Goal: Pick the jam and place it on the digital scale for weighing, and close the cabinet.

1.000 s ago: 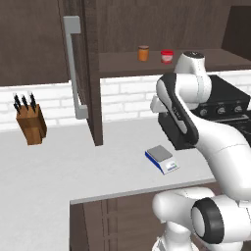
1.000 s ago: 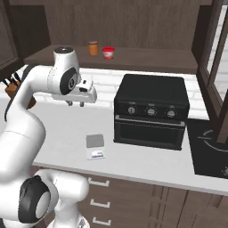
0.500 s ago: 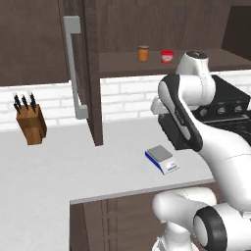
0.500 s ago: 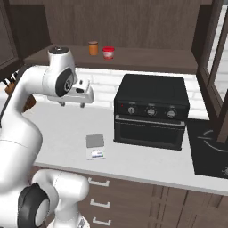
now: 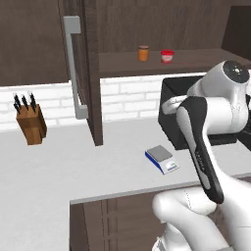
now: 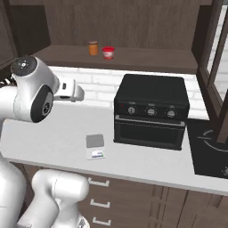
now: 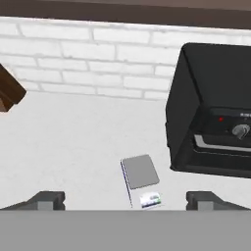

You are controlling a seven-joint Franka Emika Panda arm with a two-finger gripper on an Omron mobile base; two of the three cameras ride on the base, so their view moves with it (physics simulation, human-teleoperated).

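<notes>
The claw (image 7: 125, 200) has just spread wide and holds nothing, the jam (image 5: 167, 56) still sits on the open cabinet (image 5: 82, 73) shelf at upper centre, so the digital scale (image 5: 162, 159) stays bare on the counter (image 5: 59, 166).

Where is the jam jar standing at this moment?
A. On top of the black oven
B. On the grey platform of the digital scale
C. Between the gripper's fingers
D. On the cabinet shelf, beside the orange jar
D: the jam stands on the cabinet shelf right of the orange jar; the digital scale platform is bare.
</notes>
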